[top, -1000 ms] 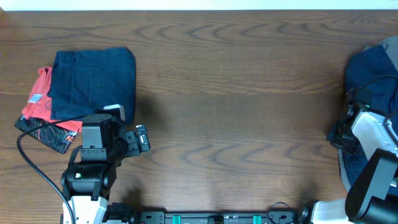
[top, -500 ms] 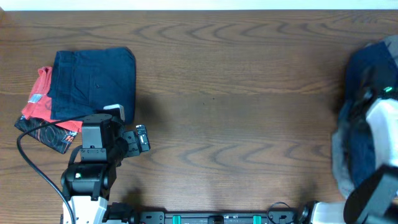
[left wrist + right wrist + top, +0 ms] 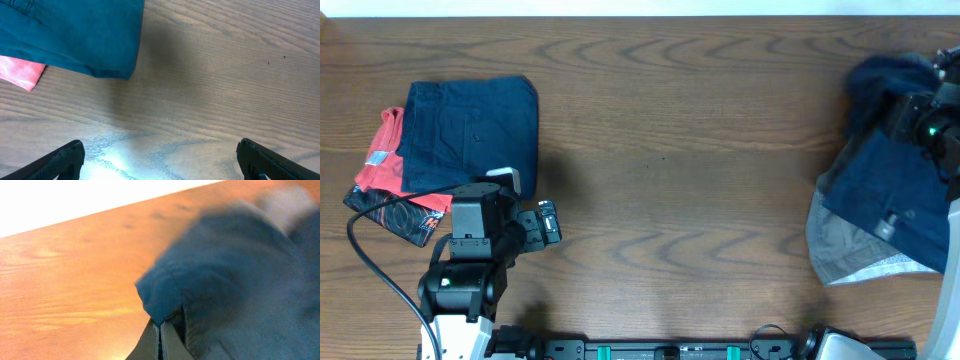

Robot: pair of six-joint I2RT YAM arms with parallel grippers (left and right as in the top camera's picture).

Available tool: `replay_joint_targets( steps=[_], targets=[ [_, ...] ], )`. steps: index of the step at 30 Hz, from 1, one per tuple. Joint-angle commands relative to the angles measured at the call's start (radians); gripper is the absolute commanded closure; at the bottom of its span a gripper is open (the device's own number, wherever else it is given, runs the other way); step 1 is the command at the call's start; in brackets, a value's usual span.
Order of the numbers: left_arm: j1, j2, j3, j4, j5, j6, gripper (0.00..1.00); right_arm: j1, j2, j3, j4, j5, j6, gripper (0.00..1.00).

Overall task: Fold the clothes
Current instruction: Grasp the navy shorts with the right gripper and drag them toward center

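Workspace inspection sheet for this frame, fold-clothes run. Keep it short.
Surface: wooden table, middle bare.
Job's things: folded navy shorts far left, lying over a red and black garment; bunched navy shorts far right, over a grey garment.
Clutter: nothing seen.
Tools: left tool open, over bare wood beside the folded pile; right tool shut on the bunched navy shorts.
Cables: black cable by the left arm.
Surroundings: white strip past the table's far edge.
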Motion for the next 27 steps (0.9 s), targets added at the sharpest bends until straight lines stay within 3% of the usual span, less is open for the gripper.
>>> replay_joint_targets(
  steps=[1, 7, 17, 18, 20, 21, 23, 27],
  targets=[
    [0.003, -0.001, 0.021, -0.002, 0.003, -0.002, 0.02, 0.013, -0.045, 0.013, 0.019, -0.32, -0.037, 0.99],
    [0.003, -0.001, 0.021, 0.011, 0.003, -0.002, 0.02, 0.195, 0.0, -0.015, 0.029, -0.377, -0.013, 0.99],
    [0.003, -0.001, 0.021, 0.028, 0.004, -0.002, 0.02, 0.533, 0.186, -0.017, 0.298, -0.291, 0.216, 0.98],
    [0.003, -0.001, 0.021, 0.028, 0.004, -0.003, 0.02, 0.556, 0.204, -0.017, 0.293, -0.272, 0.214, 0.82],
    [0.003, -0.001, 0.021, 0.029, 0.004, -0.031, 0.02, 0.583, 0.233, -0.017, 0.251, -0.206, 0.213, 0.34],
    [0.003, -0.001, 0.021, 0.031, 0.005, -0.06, 0.02, 0.589, 0.243, -0.017, 0.223, -0.16, 0.214, 0.2],
    [0.003, -0.001, 0.021, 0.041, 0.037, -0.122, 0.02, 0.584, 0.255, -0.017, 0.14, -0.019, 0.222, 0.01],
    [0.003, 0.022, 0.02, 0.093, 0.163, -0.193, 0.02, 0.512, 0.249, -0.016, -0.023, 0.271, 0.323, 0.01]
  ],
)
